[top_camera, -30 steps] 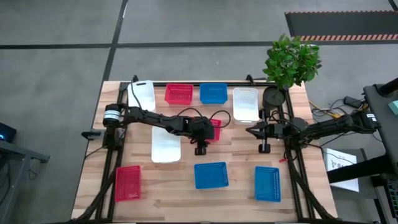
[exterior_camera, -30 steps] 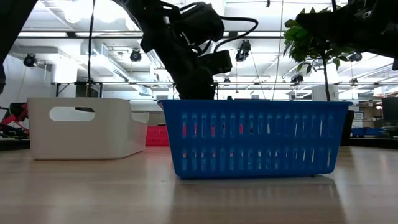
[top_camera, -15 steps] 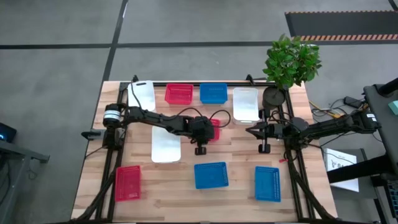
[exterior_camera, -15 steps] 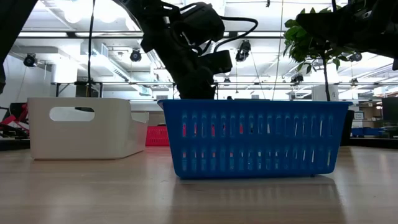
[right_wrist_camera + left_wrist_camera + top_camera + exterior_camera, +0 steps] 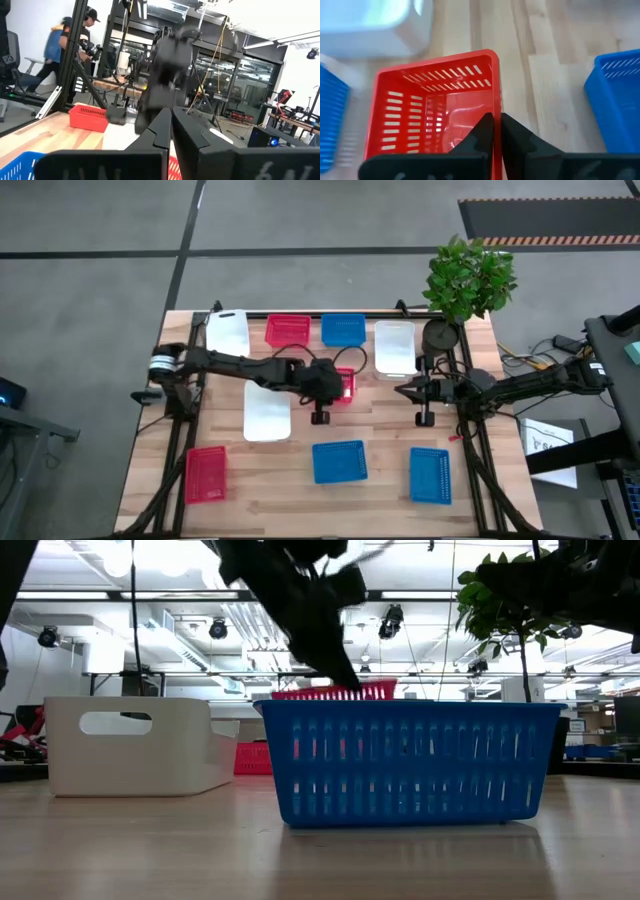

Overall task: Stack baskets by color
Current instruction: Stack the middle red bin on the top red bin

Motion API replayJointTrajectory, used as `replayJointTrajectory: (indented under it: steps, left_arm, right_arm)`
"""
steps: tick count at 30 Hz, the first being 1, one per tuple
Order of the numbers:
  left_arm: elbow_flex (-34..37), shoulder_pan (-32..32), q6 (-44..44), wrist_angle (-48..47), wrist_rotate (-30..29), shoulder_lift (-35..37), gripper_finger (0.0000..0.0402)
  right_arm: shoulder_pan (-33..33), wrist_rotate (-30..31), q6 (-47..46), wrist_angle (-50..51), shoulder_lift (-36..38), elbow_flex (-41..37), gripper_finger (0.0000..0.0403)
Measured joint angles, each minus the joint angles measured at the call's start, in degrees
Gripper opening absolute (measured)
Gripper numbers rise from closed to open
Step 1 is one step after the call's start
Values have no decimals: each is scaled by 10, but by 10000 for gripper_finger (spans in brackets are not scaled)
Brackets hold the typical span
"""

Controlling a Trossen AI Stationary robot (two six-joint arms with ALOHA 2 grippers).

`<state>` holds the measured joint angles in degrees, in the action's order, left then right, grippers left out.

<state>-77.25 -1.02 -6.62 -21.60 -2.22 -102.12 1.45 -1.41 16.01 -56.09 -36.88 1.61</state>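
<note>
— Left gripper (image 5: 496, 131): how do its fingers stand?

— Pinched tight on the rim of 1 red basket (image 5: 437, 107), 1 finger inside the wall and 1 outside. From above, that gripper (image 5: 322, 383) sits near the table's middle with the red basket (image 5: 345, 385) at its tip; from table height the basket's rim (image 5: 340, 692) shows raised above the blue basket (image 5: 408, 760) in front.

— And the right gripper (image 5: 405, 390)?

— Fingers pressed together, holding nothing, waiting over the table's right side.

— Where are the other baskets, near to far?

— Along the near edge lie 1 red (image 5: 205, 474) and 2 blue (image 5: 339, 461) (image 5: 430, 475). Mid-table, 1 white basket (image 5: 267, 412) lies just beside the left arm. The far row holds 1 white (image 5: 228, 332), 1 red (image 5: 288, 330), 1 blue (image 5: 343, 329) and 1 white (image 5: 394, 347). All lie apart, none stacked.

— Anything else?

— 1 potted plant (image 5: 466, 278) at the far right corner.
</note>
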Motion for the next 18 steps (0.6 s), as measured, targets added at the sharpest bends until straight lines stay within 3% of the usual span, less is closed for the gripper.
replayJointTrajectory:
  steps: [10, 18]
  left_arm:
    - [20, -30, -212, -89, -121, 126, 2]
    - [66, -163, -272, -94, -121, 174, 2]
  right_arm:
    - [0, 0, 1, 2, 0, 0, 9]
    - [0, 0, 1, 2, 0, 0, 9]
